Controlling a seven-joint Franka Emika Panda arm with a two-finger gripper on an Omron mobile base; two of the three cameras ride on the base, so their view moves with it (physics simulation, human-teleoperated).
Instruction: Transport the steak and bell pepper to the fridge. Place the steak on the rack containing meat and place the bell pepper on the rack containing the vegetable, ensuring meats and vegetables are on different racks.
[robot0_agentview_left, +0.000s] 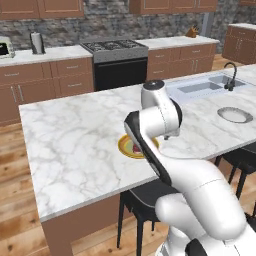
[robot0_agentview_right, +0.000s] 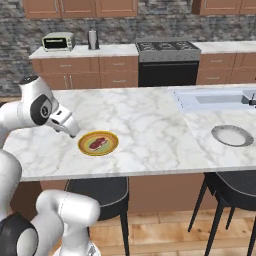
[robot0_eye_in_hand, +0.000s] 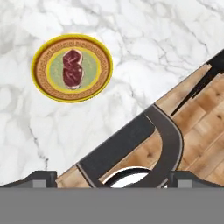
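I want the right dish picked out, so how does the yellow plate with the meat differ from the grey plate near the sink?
The yellow plate has a gold rim with a patterned brown band and a green centre; the grey plate is plain and pale. The yellow plate holds the steak; the grey plate holds nothing. The yellow plate sits near the counter's front edge, by the robot arm; the grey plate lies far to the right, beside the sink. Both are round and lie flat on the marble counter.

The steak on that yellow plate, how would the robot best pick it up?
Probably from straight above, the open gripper closing across its narrow waist. The steak lies flat in the middle of the plate, longer than it is wide and pinched at the middle, and the raised rim would likely hinder a sideways approach.
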